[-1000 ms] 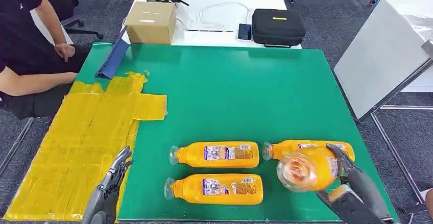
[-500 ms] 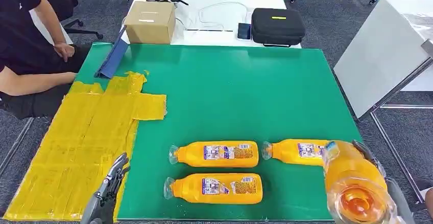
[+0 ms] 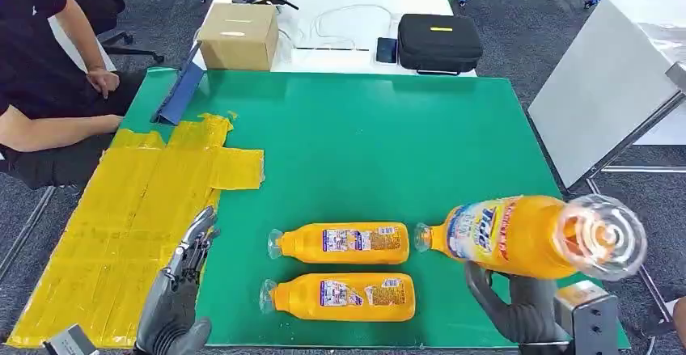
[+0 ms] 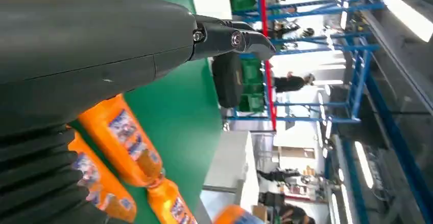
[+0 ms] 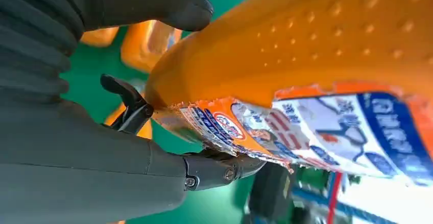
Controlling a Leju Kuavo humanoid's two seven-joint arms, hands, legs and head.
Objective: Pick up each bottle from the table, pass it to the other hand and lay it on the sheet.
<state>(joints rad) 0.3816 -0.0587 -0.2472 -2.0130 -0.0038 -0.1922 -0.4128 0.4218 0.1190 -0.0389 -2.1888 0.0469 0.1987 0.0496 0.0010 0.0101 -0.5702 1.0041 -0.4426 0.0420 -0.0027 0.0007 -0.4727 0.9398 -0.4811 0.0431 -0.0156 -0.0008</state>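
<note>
From the head view, the right hand (image 3: pixel 518 310) grips an orange bottle (image 3: pixel 526 236) from below and holds it lifted above the near right corner of the green table (image 3: pixel 364 145), lying roughly level with its clear ribbed cap turned toward the camera and its label, blue lettering on white with red edging, facing up. Three more orange bottles lie on their sides on the table: a far bottle (image 3: pixel 344 243), a near bottle (image 3: pixel 340 297) just in front of it, and a third bottle (image 3: pixel 433 238) partly hidden behind the lifted one; each has a clear neck end pointing toward the yellow sheet (image 3: pixel 129 226), which covers the table's left part and carries nothing. The left hand (image 3: pixel 179 294) hangs over the sheet's near edge, fingers apart and holding nothing. Beyond the table stand a closed cardboard box (image 3: pixel 239 35) and a zipped black case (image 3: pixel 441 42), and a seated person (image 3: pixel 40 72) is at the far left. In the left wrist view, the left hand's fingers (image 4: pixel 230 38) stretch out with nothing between them, orange bottles lying on the green surface beyond. In the right wrist view, the thumb (image 5: pixel 153 2) and darker fingers (image 5: pixel 214 168) clasp the dimpled orange body with its torn-edged label.
</note>
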